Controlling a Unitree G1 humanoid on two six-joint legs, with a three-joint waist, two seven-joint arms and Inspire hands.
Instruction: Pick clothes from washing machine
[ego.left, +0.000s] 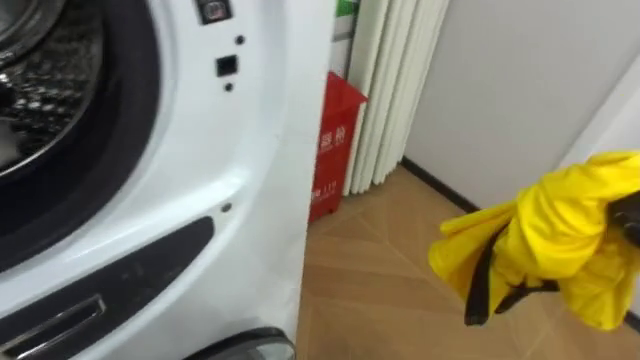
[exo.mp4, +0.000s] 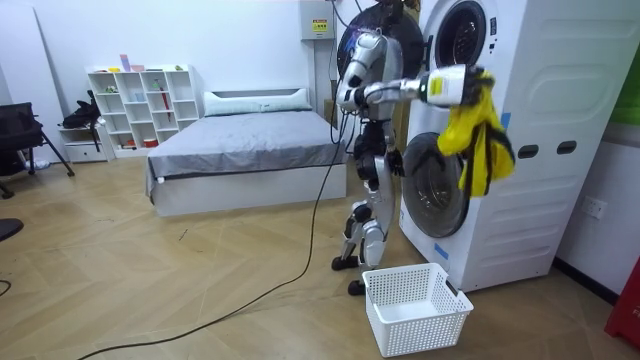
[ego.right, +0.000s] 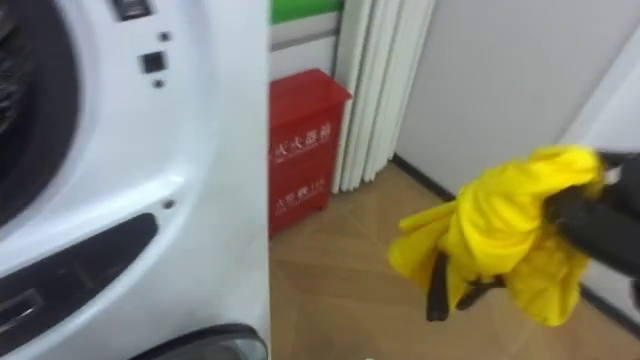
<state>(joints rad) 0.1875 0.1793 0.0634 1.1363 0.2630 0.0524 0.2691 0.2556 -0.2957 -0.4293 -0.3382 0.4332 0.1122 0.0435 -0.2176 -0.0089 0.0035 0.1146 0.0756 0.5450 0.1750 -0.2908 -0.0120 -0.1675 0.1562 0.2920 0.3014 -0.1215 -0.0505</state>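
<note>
A yellow garment (ego.left: 560, 240) with dark straps hangs from my right hand (ego.right: 592, 216), whose dark fingers are curled into the cloth at the right edge of the eye views. It hangs in the air over the wooden floor, to the right of the white washing machine (ego.left: 200, 150). The machine's dark drum opening (ego.left: 45, 90) shows at the upper left. In the room view I stand facing the machine, with the arm stretched out at chest height and the garment (exo.mp4: 475, 125) dangling in front of the machine (exo.mp4: 540, 130).
A white laundry basket (exo.mp4: 415, 305) stands on the floor by my feet, in front of the machine. A red box (ego.right: 305, 150) and white ribbed slats (ego.right: 385, 90) stand against the wall right of the machine. A bed (exo.mp4: 245, 150) lies behind me.
</note>
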